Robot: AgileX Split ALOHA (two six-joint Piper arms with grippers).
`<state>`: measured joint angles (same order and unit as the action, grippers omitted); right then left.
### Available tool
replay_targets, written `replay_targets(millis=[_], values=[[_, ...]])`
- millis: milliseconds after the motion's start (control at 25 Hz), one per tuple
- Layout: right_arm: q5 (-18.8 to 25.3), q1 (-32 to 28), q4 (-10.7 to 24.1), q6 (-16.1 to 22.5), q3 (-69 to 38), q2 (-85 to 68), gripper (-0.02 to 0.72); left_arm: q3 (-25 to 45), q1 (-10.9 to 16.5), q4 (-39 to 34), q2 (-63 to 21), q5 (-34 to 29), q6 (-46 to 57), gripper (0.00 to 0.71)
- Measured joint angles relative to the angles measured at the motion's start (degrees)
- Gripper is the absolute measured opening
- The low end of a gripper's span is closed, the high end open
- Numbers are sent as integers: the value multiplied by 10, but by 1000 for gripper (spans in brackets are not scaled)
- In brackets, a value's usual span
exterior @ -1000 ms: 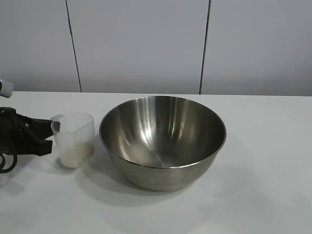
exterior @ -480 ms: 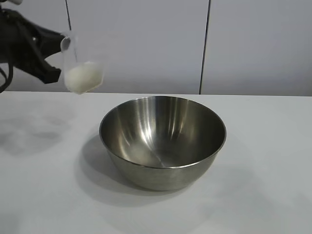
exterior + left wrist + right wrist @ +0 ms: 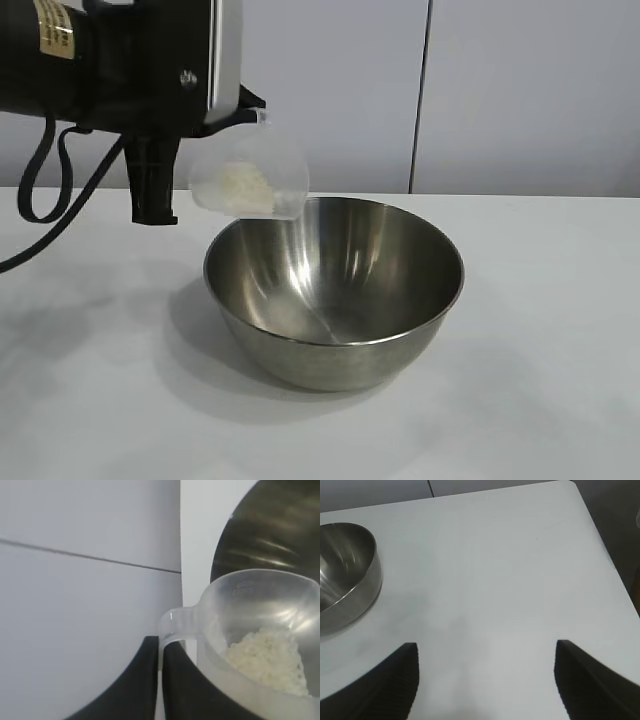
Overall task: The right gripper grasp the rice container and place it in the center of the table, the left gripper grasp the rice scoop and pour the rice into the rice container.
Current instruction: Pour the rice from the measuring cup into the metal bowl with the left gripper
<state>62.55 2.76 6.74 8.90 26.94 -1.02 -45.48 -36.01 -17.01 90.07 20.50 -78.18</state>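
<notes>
The rice container (image 3: 335, 290), a large shiny steel bowl, stands in the middle of the table; it also shows in the right wrist view (image 3: 345, 572). My left gripper (image 3: 235, 108) is shut on the handle of the rice scoop (image 3: 250, 180), a clear plastic cup held tilted above the bowl's left rim. White rice (image 3: 245, 183) lies in the scoop, also seen in the left wrist view (image 3: 267, 657). In that view the gripper (image 3: 161, 642) pinches the scoop's handle (image 3: 172, 625). My right gripper (image 3: 486, 647) is open and empty over bare table, away from the bowl.
The white table (image 3: 540, 380) spreads around the bowl. A grey panelled wall (image 3: 500, 90) stands behind it. The table's edge and corner (image 3: 580, 490) show in the right wrist view.
My left gripper lifted the scoop from the table at the bowl's left, carried it up and right, and tilted it over the bowl's left rim. The bowl has not moved.
</notes>
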Motion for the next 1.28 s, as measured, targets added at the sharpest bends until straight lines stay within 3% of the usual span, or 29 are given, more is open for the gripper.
replay_targets(millis=[280, 560, 1120, 1280], values=[[0, 0, 0, 0, 0, 0, 516, 0, -36, 120, 0, 14, -304, 9], [0, 0, 0, 0, 0, 0, 516, -3, -43, 130, 0, 22, -435, 9], [0, 0, 0, 0, 0, 0, 516, -14, -43, 131, 0, 48, -467, 9], [0, 0, 0, 0, 0, 0, 516, -14, -43, 133, 0, 48, -429, 9]])
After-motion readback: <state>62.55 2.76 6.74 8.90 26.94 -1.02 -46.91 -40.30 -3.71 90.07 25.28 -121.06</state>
